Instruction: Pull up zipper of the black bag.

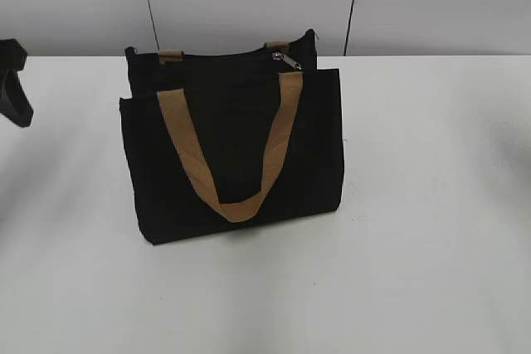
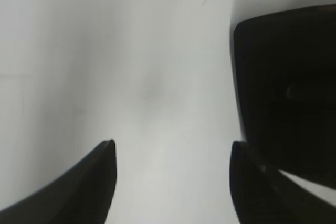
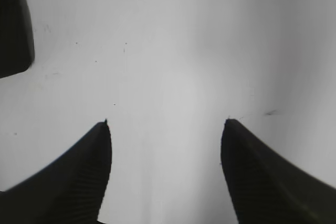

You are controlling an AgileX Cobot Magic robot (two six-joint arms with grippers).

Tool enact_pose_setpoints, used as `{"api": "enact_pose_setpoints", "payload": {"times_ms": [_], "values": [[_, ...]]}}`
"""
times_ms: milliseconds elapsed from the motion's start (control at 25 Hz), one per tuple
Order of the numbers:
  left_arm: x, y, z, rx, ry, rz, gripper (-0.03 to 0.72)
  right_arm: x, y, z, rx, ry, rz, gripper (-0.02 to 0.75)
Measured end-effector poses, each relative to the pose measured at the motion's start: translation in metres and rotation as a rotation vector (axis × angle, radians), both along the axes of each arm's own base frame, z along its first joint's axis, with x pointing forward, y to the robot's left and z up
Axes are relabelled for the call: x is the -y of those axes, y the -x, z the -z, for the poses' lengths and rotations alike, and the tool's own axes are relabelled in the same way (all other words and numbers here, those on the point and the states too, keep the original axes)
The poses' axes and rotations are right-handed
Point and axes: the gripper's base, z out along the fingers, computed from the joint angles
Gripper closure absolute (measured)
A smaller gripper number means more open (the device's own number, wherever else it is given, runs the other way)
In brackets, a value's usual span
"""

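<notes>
beside the spread, empty left gripper [image 2: 170, 150] lies the black bag [image 2: 286, 93].

Your left gripper [image 2: 170, 148] shows two matte black fingers [image 2: 86, 187], each curving up to a narrow tip, with faint ribbing on the inner face of one. Your right gripper [image 3: 166, 124] matches: black, tapered, finely ribbed inner pads [image 3: 247, 177]. From the exterior camera you see only a black, angular piece of the left arm [image 1: 15, 80].
</notes>
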Motion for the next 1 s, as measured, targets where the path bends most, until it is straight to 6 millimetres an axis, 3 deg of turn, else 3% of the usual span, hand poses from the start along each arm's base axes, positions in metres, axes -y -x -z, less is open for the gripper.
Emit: {"api": "enact_pose_setpoints", "payload": {"times_ms": [240, 480, 640, 840, 1000], "values": [[-0.009, 0.018, 0.004, -0.192, -0.113, 0.047, 0.181, -0.007, 0.036, -0.014, 0.022, 0.007, 0.009, 0.234], [-0.015, 0.044, -0.011, -0.188, -0.143, 0.052, 0.181, -0.024, 0.104, -0.027, 0.072, 0.021, -0.001, 0.234], [-0.020, 0.087, -0.020, -0.135, -0.152, 0.047, 0.185, -0.037, 0.156, -0.033, 0.149, 0.041, -0.003, 0.234], [-0.027, 0.150, -0.033, 0.075, -0.120, 0.022, 0.241, -0.053, 0.221, -0.034, 0.302, 0.079, -0.007, 0.234], [-0.033, 0.206, -0.039, 0.267, -0.100, 0.009, 0.286, -0.061, 0.250, -0.010, 0.309, 0.079, -0.008, 0.234]]}}
